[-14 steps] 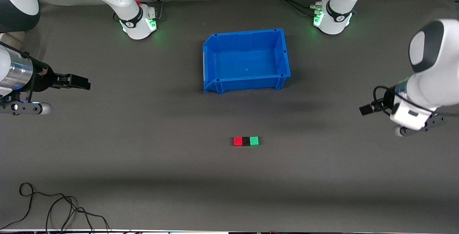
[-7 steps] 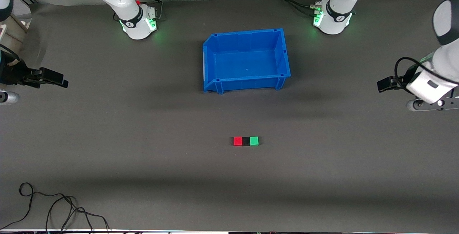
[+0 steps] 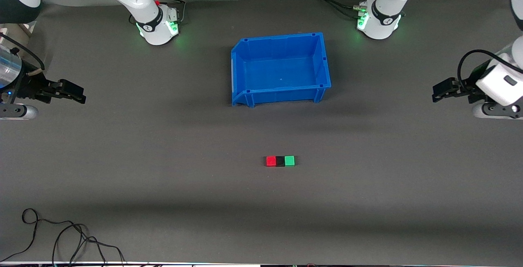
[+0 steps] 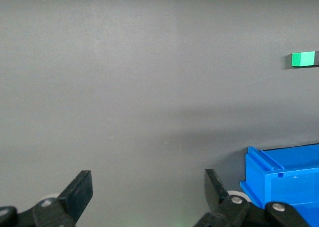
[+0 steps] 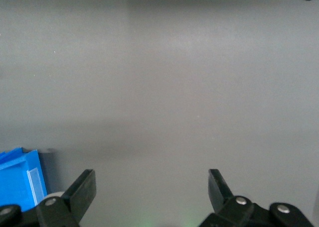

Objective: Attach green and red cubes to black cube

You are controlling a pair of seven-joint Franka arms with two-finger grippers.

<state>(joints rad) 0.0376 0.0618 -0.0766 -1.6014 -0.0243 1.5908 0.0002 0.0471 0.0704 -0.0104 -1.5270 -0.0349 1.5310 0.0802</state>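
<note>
Right hand [image 3: 75,94] hovers over the bare surface [image 3: 163,177] at the right arm's end, well apart from the cubes. Its fingers are spread wide with nothing between them; the right wrist view shows both fingertips [image 5: 82,189] with grey surface in the gap and a corner of the blue bin [image 5: 22,177] at the edge.

Coiled black cable [image 3: 61,238] lies on the surface at the corner nearest the front camera, right arm's end.

Blue bin [image 3: 322,60] sits mid-surface between the two arm bases, with no cube inside.

The three cubes lie in one row, nearer the front camera than the bin, roughly level with its middle. Red cube [image 3: 270,161] is at the end toward the right arm, black cube [image 3: 280,161] is in the middle, green cube [image 3: 289,160] is at the end toward the left arm. Red touches black, black touches green, faces flush, row straight. No hand is in contact with any cube.

Left hand [image 3: 439,90] hovers over the surface at the left arm's end, also well apart from the row. Fingers spread, holding nothing. The left wrist view shows both fingertips [image 4: 79,189], the green cube [image 4: 303,59] far off at the picture's edge, and a bin corner [image 4: 284,179] near one finger.
</note>
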